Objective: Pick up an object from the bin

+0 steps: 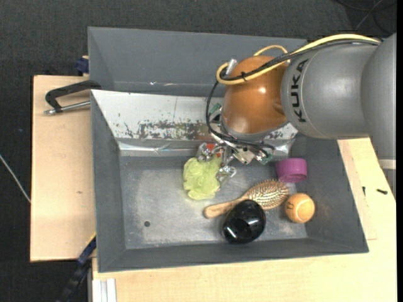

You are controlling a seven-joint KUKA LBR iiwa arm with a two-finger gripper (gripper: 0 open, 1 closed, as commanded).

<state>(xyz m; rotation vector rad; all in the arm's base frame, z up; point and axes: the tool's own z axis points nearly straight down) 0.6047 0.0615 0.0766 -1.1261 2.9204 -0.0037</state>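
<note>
My gripper (pixel 220 160) hangs below the orange wrist cover, low over the middle of the bin near its back wall. Its tip is at the upper right edge of a crumpled yellow-green soft thing (pixel 200 180) that lies on the bin floor. Whether it touches that thing is hidden by the metal parts. A wooden hairbrush (pixel 252 199) lies just in front of the gripper, handle pointing left, bristle head to the right.
A shiny black rounded thing (pixel 244 222) sits against the brush near the front wall. An orange ball-like thing (pixel 300 207) and a purple cup-shaped thing (pixel 291 169) lie at the right. The arm covers the back right corner; the left third of the floor is bare.
</note>
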